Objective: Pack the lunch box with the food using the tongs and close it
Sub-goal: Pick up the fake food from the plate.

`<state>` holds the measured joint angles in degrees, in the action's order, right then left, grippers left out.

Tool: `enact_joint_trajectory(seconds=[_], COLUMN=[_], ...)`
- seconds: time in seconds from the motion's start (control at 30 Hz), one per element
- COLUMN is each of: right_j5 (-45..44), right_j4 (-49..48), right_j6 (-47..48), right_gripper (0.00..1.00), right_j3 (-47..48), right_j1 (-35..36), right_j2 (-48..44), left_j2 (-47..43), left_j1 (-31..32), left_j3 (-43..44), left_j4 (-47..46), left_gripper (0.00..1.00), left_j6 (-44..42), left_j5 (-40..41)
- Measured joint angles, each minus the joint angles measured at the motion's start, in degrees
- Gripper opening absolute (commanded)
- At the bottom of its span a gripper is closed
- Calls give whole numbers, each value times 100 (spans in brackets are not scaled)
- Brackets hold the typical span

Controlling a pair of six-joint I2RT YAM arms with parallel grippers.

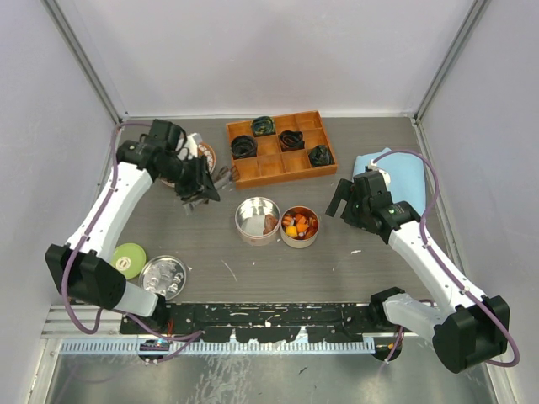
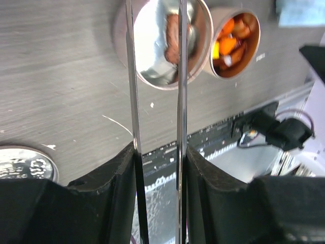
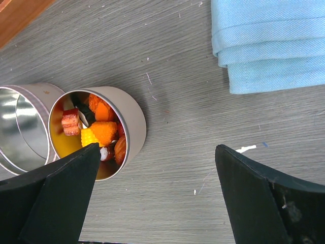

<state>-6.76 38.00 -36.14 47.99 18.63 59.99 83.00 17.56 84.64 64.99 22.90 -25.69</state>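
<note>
A grey wood-grain bench (image 1: 210, 244), boxed in by pale walls, carries everything. At the near left lie a green disc (image 1: 129, 259) and, just right of it, a silver lid (image 1: 163, 276), both well apart from the tins. Farther back, the left gripper (image 1: 198, 189) is clenched on the tongs (image 2: 133, 101). Their two thin arms run between its fingers, pressed part-way together and aimed at the tins. The tips run out of the wrist view.

At the far middle, an orange tray (image 1: 280, 149) holds dark coiled lumps (image 1: 244, 147). Nearer stand two round tins just beside each other. The left tin (image 1: 257, 220), probably part of the lunch box, is almost bare, with one reddish-brown piece inside. The food still to pack is on a plate at the far left; the right tin (image 1: 300, 226) is already packed with a heap of orange, red and yellow chunks. Just right of it hangs the right gripper (image 3: 152, 203), spread wide with nothing between its fingers. A folded blue cloth (image 1: 396, 181) lies at the far right.

The risks lie mostly in the tongs. The arms are smooth and slender, so they may twist or slide in the grip. Too light a squeeze would drop a chunk onto the bench between the plate and the tins. The tins look light, so a tip catching a rim could shove one into the other or tip it. Closing also calls for a long reach to the lid.
</note>
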Motion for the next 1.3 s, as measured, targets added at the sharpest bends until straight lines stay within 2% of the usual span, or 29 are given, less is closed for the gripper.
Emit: enact_joint_trajectory(seconds=[0.23, 0.5, 0.93, 1.3], right_j5=[0, -20, -61, -68], right_j4=[0, 2, 26, 26], right_j6=[0, 2, 4, 28], right_gripper=[100, 100, 100, 100], right_j3=[0, 0, 0, 2], right_j1=[0, -2, 0, 0], right_j2=[0, 0, 0, 4], left_j2=[87, 837, 1812, 2118], left_j1=[-1150, -2249, -2719, -2778], left_j3=[105, 269, 525, 560], left_j4=[-114, -796, -1408, -1698], left_gripper=[39, 38, 38, 39], left_j6=[127, 590, 1062, 1207], left_j5=[199, 227, 243, 273])
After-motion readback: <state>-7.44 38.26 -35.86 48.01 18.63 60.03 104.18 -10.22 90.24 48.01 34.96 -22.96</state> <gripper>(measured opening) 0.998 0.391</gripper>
